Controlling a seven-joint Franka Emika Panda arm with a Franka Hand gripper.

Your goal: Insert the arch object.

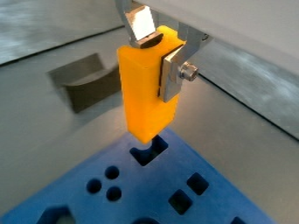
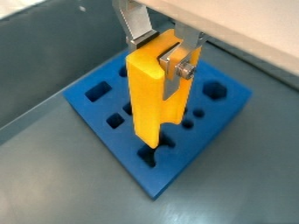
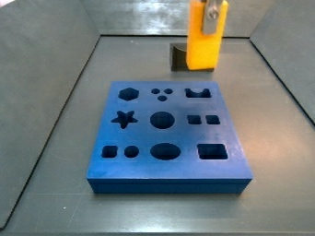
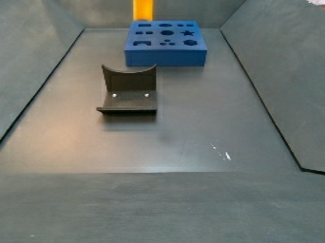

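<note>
My gripper (image 1: 158, 52) is shut on the upper end of the arch object (image 1: 146, 96), a tall, narrow, bright orange-yellow block that hangs upright. It also shows in a wrist view (image 2: 152, 96), with the gripper (image 2: 158, 51) around its upper end. Its lower end sits just over a small notched hole (image 1: 146, 156) near one corner of the blue board (image 1: 70, 188); the same hole (image 2: 149, 157) and board (image 2: 233, 105) show there too. In a side view the block (image 3: 204, 46) hangs over the board's far right part (image 3: 135, 134). In a side view only its lower part (image 4: 143, 9) shows above the board (image 4: 165, 55).
The blue board has several other holes, among them a star (image 3: 123, 118) and circles (image 3: 163, 119). A dark grey fixture (image 4: 127, 90) with a curved top edge stands on the grey floor beyond the board (image 1: 79, 80). Slanted grey walls enclose the floor.
</note>
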